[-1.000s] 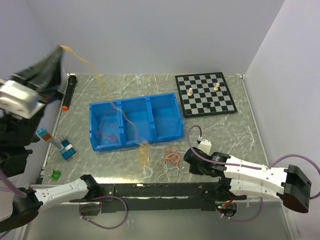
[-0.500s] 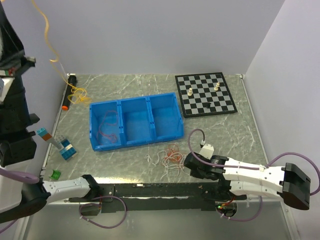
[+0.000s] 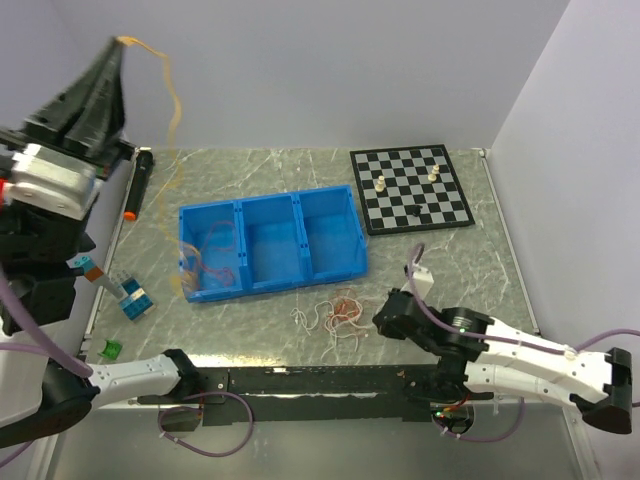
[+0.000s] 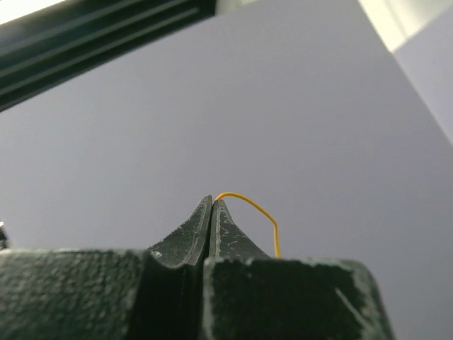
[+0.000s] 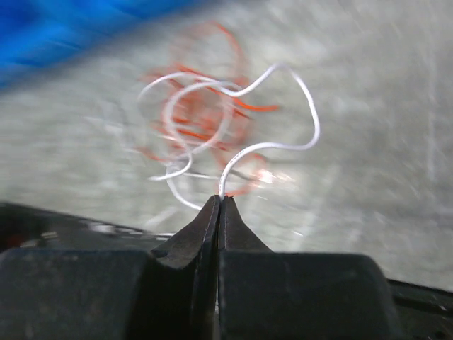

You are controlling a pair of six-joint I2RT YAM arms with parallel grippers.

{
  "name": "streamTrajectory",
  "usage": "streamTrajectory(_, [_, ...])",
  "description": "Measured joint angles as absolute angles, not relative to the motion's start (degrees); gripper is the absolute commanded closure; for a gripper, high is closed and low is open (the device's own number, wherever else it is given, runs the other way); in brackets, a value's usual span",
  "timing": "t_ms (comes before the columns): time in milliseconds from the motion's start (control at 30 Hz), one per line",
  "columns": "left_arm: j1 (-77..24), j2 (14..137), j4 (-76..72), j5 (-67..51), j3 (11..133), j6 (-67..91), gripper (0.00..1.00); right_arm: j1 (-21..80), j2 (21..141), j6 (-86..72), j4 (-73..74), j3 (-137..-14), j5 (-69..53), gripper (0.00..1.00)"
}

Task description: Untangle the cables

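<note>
Hanging from the left claw (image 3: pixel 117 45), an orange cable (image 3: pixel 178 180) runs down in a wavy line to the front-left corner of the bin (image 3: pixel 300 282). Top view can't settle whether its lower end lies inside or outside the bin wall. That claw is raised high over the bench's left-rear corner.

The left wrist cam adds the grip: the left claw (image 4: pixel 213 202) is closed, with the orange cable (image 4: pixel 251 207) arcing out of the tips. It shows mostly blank wall behind, no bench.

The pile (image 3: pixel 335 315) of red and white cables sits mid-bench near the front edge, just in front of the bin. More red cable (image 3: pixel 210 262) lies in the bin's left compartment.

The right claw (image 3: pixel 378 320) is low, at the pile's right side; its tips are too small in the top view to read. The right wrist cam shows the right claw (image 5: pixel 220 202) closed on the end of a white cable (image 5: pixel 276 147), which loops up over the red strands (image 5: pixel 205 117). The picture is motion-blurred, and the strand count is unclear.
</note>
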State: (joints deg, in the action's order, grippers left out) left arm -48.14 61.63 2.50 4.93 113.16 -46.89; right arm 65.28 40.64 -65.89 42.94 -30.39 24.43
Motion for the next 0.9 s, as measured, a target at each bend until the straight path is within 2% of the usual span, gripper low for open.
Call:
streamTrajectory(200, [-48.14,59.27,6.74,-0.73,105.75,-46.37,0.99,65.3,38.24,-61.45,42.02,-36.32,26.76,1.0])
streamTrajectory(533, [-48.14,59.55,6.35,-3.16,90.32,-47.29,0.99,65.39,36.14,-61.93,42.3,-32.27,26.98,1.0])
streamTrajectory(900, [-48.14,63.26,-0.08,-3.16,89.06,-48.86,0.99,65.39,34.85,-62.81,42.26,-30.59,27.59,1.0])
